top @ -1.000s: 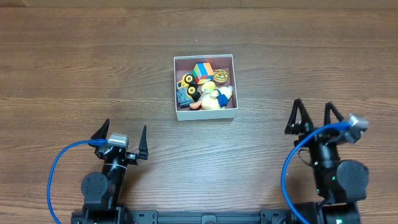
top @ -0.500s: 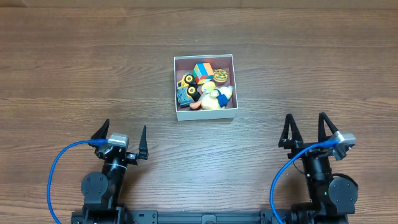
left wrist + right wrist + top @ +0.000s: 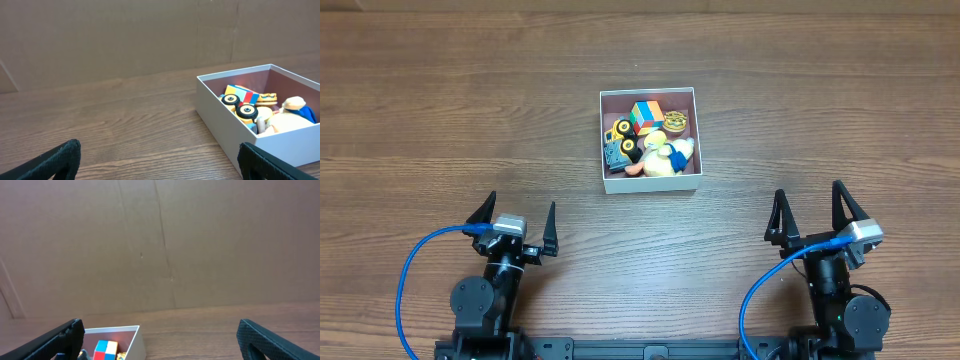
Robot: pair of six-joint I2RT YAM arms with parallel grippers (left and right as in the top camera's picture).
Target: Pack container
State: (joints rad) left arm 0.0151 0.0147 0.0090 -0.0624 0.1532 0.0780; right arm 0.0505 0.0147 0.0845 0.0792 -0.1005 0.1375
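- The container [image 3: 650, 184] sits on the wooden table [image 3: 440, 100], slightly toward the far side, with its open side up
- It is square, so no side is the long one; its walls run nearly parallel to the wood grain and the table's edges
- Inside it lie a coloured cube [image 3: 645, 114], a yellow truck [image 3: 622, 131], a white duck-like toy [image 3: 672, 155] and a toy hamburger [image 3: 675, 122], packed close together
- Bare wood surrounds the box on all four sides
- The left gripper [image 3: 518, 212] is at the near edge, well apart from the box, its fingers spread wide and holding nothing
- The right gripper [image 3: 809, 198] is at the near right, also well apart, its fingers spread and empty
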